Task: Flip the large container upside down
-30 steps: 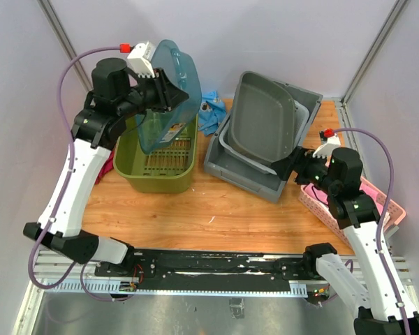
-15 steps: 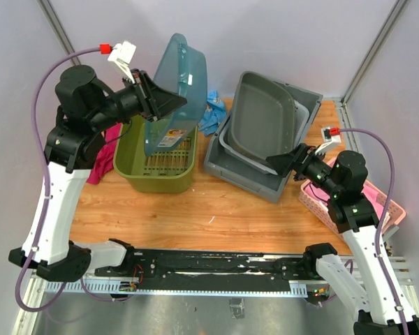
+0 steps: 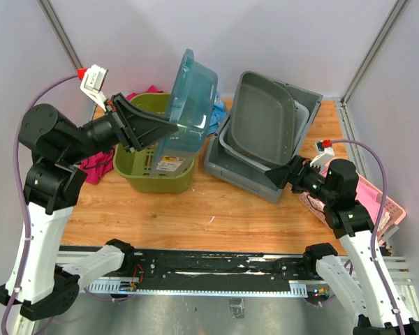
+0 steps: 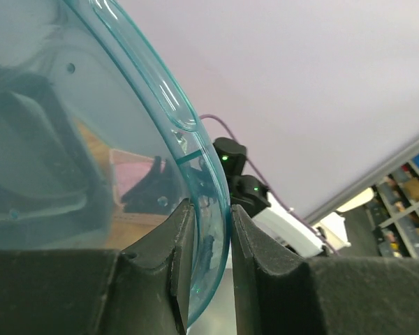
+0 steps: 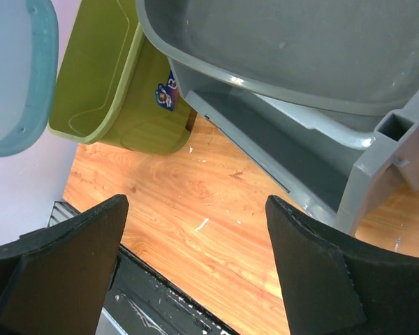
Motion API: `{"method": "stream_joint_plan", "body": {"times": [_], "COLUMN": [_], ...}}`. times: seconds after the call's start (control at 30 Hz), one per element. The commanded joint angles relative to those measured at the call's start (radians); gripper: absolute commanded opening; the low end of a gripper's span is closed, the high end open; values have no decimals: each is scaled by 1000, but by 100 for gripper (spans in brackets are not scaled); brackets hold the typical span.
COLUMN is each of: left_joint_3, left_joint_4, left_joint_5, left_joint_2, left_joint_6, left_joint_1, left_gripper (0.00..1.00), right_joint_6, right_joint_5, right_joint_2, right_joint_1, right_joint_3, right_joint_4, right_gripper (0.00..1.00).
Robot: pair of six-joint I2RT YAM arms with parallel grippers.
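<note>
The large container is a see-through teal tub (image 3: 193,98). It is held tipped on its side above the right part of the olive-green bin (image 3: 152,171), its opening facing left. My left gripper (image 3: 169,128) is shut on the tub's rim. In the left wrist view both pads (image 4: 178,241) press the teal rim (image 4: 208,209), and the tub wall (image 4: 77,118) fills the left of that view. My right gripper (image 3: 285,173) is open and empty, low by the front right corner of the grey crate (image 3: 241,174). In the right wrist view it (image 5: 195,202) hangs over bare wood.
A grey tub (image 3: 262,118) leans tilted in the grey crate. A pink basket (image 3: 380,202) sits at the right edge behind my right arm. A blue cloth (image 3: 213,115) and a pink cloth (image 3: 98,164) lie near the green bin (image 5: 101,77).
My left arm has drawn back to the left and risen. The teal tub has shifted right and tipped further over the green bin. My right gripper has dipped slightly.
</note>
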State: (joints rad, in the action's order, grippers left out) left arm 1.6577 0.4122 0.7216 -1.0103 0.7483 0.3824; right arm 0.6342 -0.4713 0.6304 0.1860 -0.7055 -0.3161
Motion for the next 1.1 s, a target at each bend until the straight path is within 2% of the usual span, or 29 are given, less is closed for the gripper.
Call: {"method": "stream_joint_plan", "body": {"times": [0.0, 0.13, 0.27, 0.57, 0.67, 1.07], "left_joint_3": [-75, -278, -393, -448, -501, -617], "left_joint_4": [-197, -414, -496, -550, -613, -619], "left_joint_5": [65, 110, 124, 133, 121, -34], "left_joint_2": [82, 173, 236, 287, 296, 351], "left_joint_6": [138, 329, 411, 501, 561, 624], "left_joint_1": [9, 9, 13, 12, 14, 61], "left_gripper": [0, 0, 0, 0, 0, 0], "right_joint_6": [0, -66, -97, -32, -10, -60], "right_joint_5": [42, 133, 200, 218, 221, 376], "right_joint_2": [-20, -29, -58, -133, -156, -169], "right_joint_1": [22, 22, 22, 22, 22, 21], "right_joint_3": [-1, -47, -74, -12, 3, -95], "right_joint_4": [-35, -142, -197, -207, -209, -334], "right_gripper": [82, 82, 82, 82, 81, 81]}}
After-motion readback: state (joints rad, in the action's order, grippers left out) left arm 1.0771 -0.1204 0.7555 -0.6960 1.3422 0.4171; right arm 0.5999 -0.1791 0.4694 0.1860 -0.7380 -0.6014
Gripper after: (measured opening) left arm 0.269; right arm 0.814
